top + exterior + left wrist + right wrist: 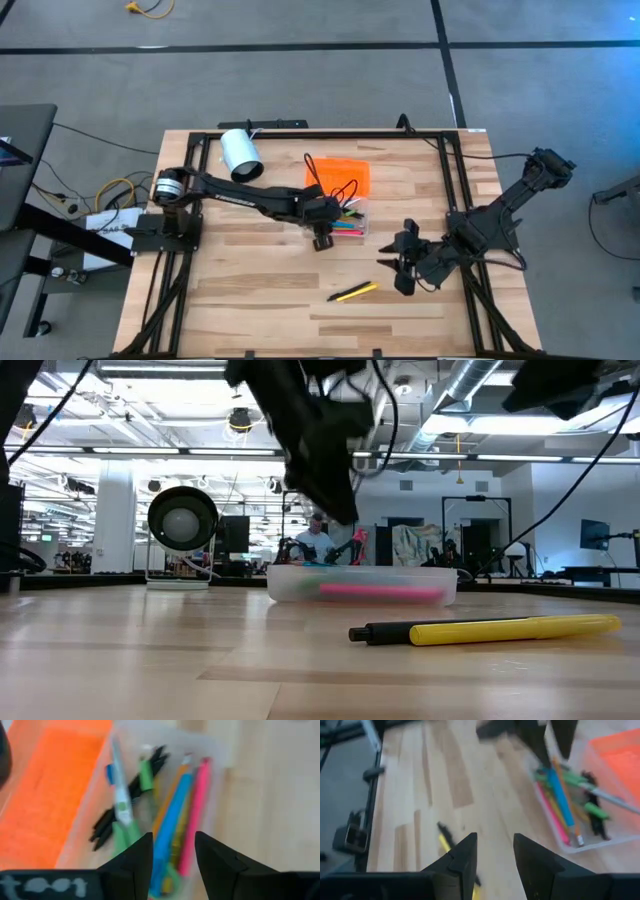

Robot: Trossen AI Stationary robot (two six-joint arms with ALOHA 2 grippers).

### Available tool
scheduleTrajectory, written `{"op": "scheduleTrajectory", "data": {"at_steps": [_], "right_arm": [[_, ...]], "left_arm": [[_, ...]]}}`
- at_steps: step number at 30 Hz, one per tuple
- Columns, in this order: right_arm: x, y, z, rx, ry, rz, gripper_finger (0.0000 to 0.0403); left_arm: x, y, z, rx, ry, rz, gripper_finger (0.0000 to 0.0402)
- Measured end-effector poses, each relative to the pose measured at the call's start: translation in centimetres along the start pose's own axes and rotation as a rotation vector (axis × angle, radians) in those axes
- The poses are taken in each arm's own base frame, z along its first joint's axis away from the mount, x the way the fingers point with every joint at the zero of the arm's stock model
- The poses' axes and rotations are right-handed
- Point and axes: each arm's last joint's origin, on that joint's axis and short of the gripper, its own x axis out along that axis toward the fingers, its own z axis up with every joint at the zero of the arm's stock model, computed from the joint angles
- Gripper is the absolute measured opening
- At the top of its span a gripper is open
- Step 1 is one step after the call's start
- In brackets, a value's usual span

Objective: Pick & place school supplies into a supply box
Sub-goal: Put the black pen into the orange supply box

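The supply box (pixel 352 226) is a clear tray with its orange lid (pixel 340 178) lying open on its far side. Several pens and markers (pixel 172 815) and green-handled scissors (pixel 122 815) lie inside it. My left gripper (pixel 172 855) hangs open just above the tray's left end, with nothing between its fingers. A yellow pen and a black pen lie side by side on the table nearer the front edge. My right gripper (pixel 495 855) hovers open to the right of those pens (pixel 445 840) and above them, touching nothing.
A white lamp stands on its base at the table's far left. A dark frame (pixel 440 140) runs along the far and right edges. Bare wood lies in front of the tray and around the yellow and black pens.
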Motion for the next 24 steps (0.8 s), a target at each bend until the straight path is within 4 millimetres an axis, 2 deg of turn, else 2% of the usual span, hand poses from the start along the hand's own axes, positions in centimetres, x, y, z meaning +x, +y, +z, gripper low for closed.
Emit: {"op": "scheduleTrajectory", "data": {"at_steps": [4, 9, 14, 18, 24], "right_arm": [[0.7, 0.8, -0.8, -0.045, 0.047, 0.031, 0.012], [3.7, 2.6, -2.3, -0.159, 0.153, 0.122, 0.012], [6.8, 3.9, -3.7, -0.207, 0.21, 0.175, 0.012], [7.7, 4.0, -3.6, -0.22, 0.192, 0.199, 0.012], [8.8, 3.1, -3.4, -0.271, 0.235, 0.2, 0.012]], "left_arm": [[-2.9, -1.8, 0.4, 0.04, -0.066, -0.046, 0.0136], [-5.6, -4.5, 0.0, 0.106, -0.124, -0.057, 0.0137], [-6.4, -6.7, -1.2, 0.121, -0.104, -0.006, 0.0137], [-6.6, -8.0, -2.5, 0.086, -0.077, 0.027, 0.0137], [-7.4, -9.9, -3.7, 0.056, -0.074, 0.047, 0.0137]]}}
